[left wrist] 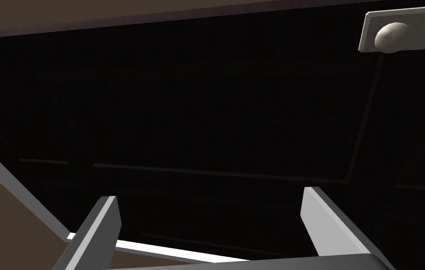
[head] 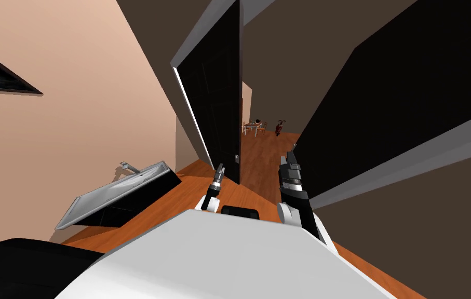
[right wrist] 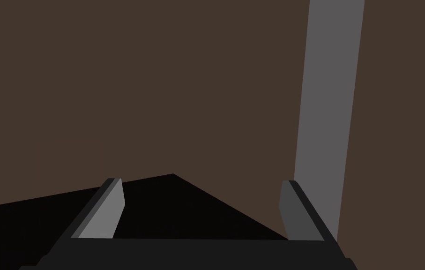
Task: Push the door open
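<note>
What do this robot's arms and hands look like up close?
Both arms are chains of white and grey segments with dark joints. The left arm looks slim; the right arm is chunkier, black with pale bands. The left gripper and right gripper each have two thin, flat, light grey blade fingers on a dark boxy body. No cables or markings show.

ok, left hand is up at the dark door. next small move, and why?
Probably ease the left hand straight forward against the black panelled door. Its open fingers face the panel, apart from the pale round knob, and the head view shows the door only partly swung, with orange wooden floor in the gap.
</note>
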`<state>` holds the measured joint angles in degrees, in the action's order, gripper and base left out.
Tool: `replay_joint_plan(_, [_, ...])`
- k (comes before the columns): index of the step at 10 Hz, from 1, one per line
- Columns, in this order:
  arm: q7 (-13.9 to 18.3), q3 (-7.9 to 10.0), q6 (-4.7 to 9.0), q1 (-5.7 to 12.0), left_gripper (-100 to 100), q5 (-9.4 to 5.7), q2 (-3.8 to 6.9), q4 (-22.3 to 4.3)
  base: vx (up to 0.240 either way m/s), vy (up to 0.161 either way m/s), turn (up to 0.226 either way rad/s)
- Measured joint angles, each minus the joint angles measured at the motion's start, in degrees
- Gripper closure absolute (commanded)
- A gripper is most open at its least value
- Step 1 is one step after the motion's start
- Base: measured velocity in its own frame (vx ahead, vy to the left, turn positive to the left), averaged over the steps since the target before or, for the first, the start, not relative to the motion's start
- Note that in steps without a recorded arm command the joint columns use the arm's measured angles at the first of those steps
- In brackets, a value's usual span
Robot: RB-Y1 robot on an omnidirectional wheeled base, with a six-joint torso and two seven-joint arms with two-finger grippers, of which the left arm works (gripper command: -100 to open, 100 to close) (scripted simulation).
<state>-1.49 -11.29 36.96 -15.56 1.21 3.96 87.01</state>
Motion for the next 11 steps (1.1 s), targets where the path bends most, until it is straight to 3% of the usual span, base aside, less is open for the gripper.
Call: replay_joint_plan(11, [1.66, -3.65, 2.63, 4.81, -100, 0.39, -0.41, -17.85, 0.087, 0.058, -0.078])
